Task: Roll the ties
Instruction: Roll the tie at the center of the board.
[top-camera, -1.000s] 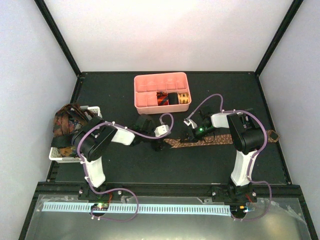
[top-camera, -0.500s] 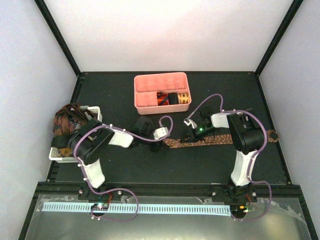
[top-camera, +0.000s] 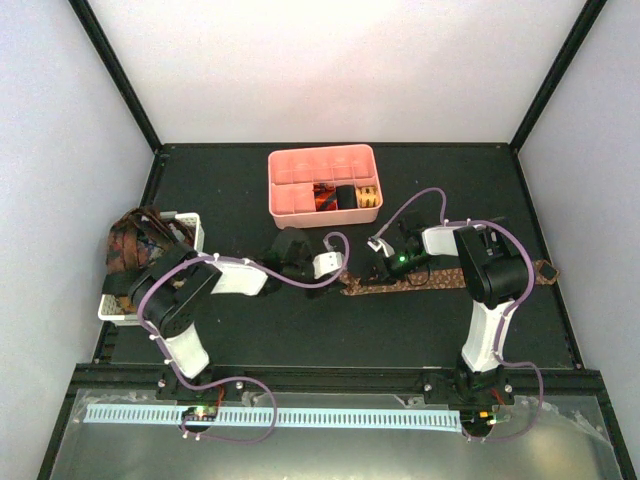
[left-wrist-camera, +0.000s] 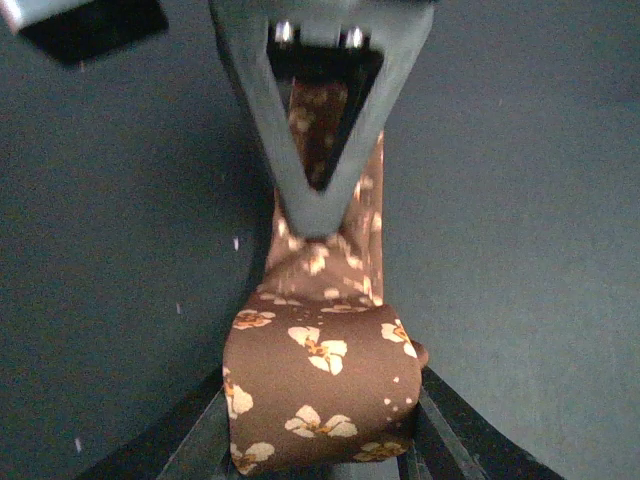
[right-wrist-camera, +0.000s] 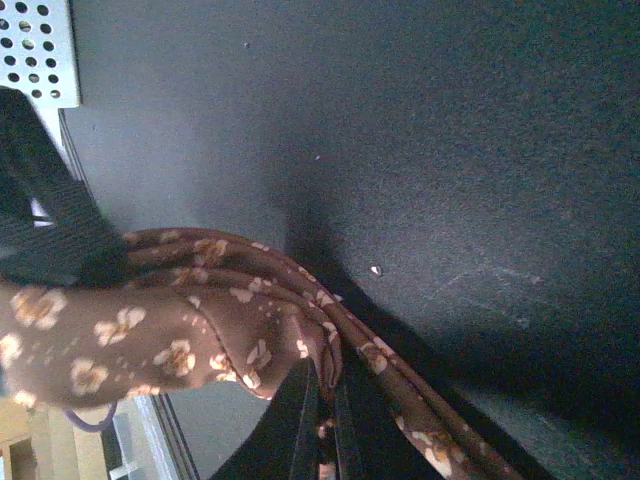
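A brown tie (top-camera: 450, 278) with a pale flower print lies across the table towards the right edge. Its folded left end (left-wrist-camera: 320, 385) fills the gap between the fingers of my left gripper (left-wrist-camera: 320, 445), which is shut on it from both sides. Just beyond, my right gripper (right-wrist-camera: 325, 400) is shut on a bunched part of the same tie (right-wrist-camera: 200, 330). In the left wrist view the right gripper (left-wrist-camera: 318, 190) stands over the strip as a grey V. Seen from above, the left gripper (top-camera: 335, 278) and right gripper (top-camera: 382, 274) are close together.
The pink tray (top-camera: 300, 165) at the back holds rolled ties: red-orange (top-camera: 322, 197), black (top-camera: 346, 196) and gold (top-camera: 368, 196). At the left edge stands a white basket (top-camera: 192, 220) with a heap of loose ties (top-camera: 135, 242).
My left arm has stretched a little further right, and its jaws have closed in on the tie's folded end. The right gripper has kept its place and its hold.
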